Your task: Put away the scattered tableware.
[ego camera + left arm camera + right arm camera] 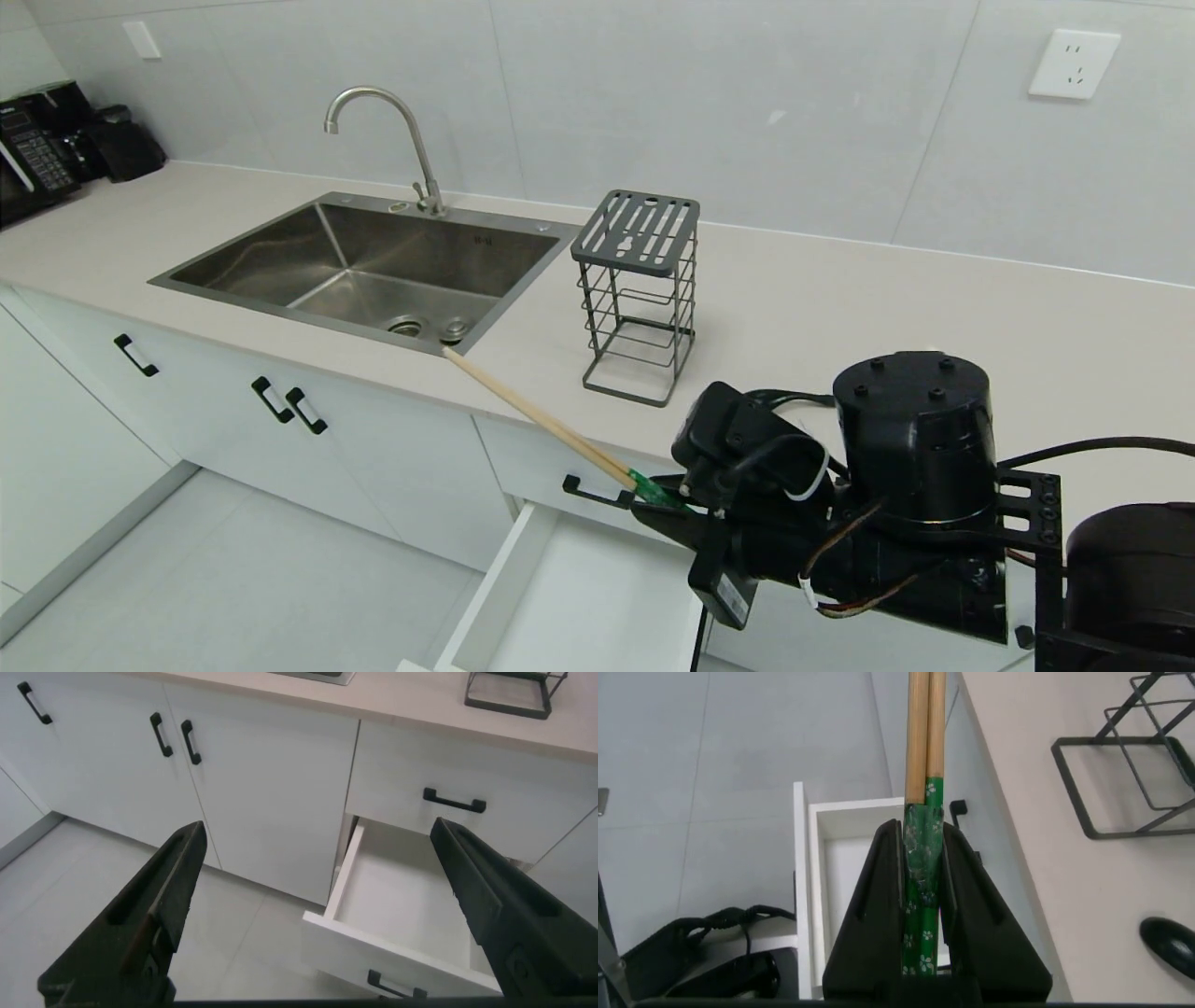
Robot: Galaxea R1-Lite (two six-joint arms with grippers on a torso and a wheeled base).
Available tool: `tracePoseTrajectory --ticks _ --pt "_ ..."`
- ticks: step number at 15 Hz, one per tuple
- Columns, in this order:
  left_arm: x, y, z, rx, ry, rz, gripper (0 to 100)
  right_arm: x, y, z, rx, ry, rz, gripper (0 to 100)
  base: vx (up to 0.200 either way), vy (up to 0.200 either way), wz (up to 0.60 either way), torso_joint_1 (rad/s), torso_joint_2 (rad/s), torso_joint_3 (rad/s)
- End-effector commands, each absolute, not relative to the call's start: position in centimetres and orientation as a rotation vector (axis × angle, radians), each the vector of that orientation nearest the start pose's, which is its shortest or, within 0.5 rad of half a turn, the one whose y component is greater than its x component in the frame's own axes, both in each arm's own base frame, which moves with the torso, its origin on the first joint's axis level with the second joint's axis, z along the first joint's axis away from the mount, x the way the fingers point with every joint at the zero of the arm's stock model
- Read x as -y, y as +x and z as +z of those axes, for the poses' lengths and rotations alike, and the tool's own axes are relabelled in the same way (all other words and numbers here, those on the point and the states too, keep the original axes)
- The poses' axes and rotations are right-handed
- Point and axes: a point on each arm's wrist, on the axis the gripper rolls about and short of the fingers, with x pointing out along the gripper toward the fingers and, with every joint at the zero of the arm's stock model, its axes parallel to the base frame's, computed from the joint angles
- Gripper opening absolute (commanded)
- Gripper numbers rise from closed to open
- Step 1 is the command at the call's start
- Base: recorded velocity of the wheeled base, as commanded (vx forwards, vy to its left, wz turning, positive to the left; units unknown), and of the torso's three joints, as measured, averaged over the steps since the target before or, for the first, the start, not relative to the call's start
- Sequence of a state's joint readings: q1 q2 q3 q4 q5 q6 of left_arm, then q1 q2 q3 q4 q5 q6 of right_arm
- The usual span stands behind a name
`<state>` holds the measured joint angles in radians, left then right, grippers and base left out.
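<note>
Right claw point(924, 831) clamps green-ended chopsticks point(537, 415) above the open drawer point(490, 593).

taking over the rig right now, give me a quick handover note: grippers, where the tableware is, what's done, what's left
Right gripper: shut on the green end of the chopsticks, held over the open drawer, tips pointing toward the sink.
Left gripper: open, holding nothing, in front of the drawer.
Done: chopsticks are in hand, drawer is open.
Left: put the chopsticks away, probably in the drawer or the wire rack on the counter, then release.
</note>
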<state>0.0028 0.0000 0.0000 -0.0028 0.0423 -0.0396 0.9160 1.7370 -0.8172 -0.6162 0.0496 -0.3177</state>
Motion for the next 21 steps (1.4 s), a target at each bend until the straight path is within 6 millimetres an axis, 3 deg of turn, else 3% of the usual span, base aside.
tracePoseTrajectory --ticks 1,21 --pt "-0.09 -2.28 7.58 0.004 -0.040 0.046 100 -25.12 19.09 16.98 -0.138 -0.426 1.002 0 0.000 0.000 0.00 -0.134 0.25 0.119" --pt "-0.09 -2.28 7.58 0.004 -0.040 0.046 100 -25.34 18.96 17.06 -0.135 -0.426 1.007 0 0.000 0.000 0.03 -0.167 0.33 0.155"
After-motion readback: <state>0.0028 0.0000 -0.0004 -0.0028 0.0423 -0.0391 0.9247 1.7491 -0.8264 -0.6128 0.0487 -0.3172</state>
